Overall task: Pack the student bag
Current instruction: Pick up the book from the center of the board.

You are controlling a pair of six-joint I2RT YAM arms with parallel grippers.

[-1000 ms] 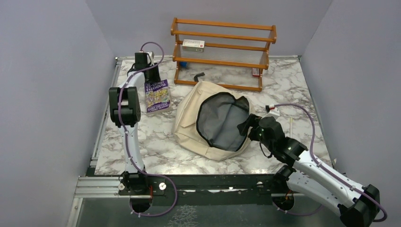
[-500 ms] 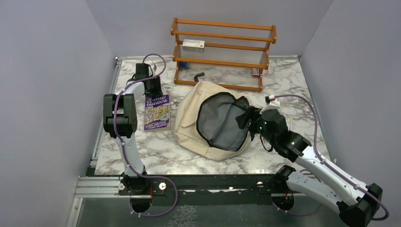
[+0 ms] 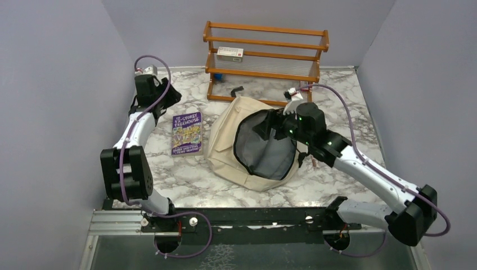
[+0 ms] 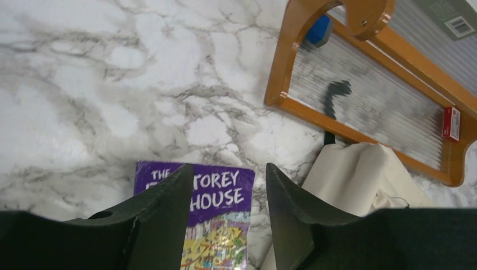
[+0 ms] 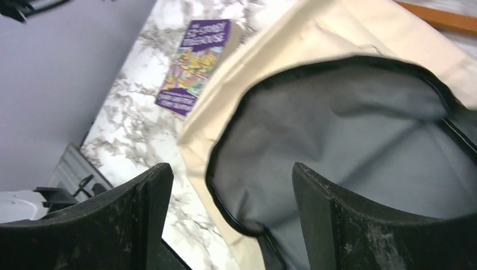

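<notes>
The soft cream canvas backpack [image 3: 222,147] gaped just beneath our right jaws, spread and empty, arm outstretched; our left jaws spread too.

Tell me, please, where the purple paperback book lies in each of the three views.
Top external: the purple paperback book lies flat, left of centre.
Left wrist: the book is at bottom centre, only its top part showing.
Right wrist: the book is at upper left.
Shared landmark: the cream canvas backpack, just right of the book in every view.
</notes>
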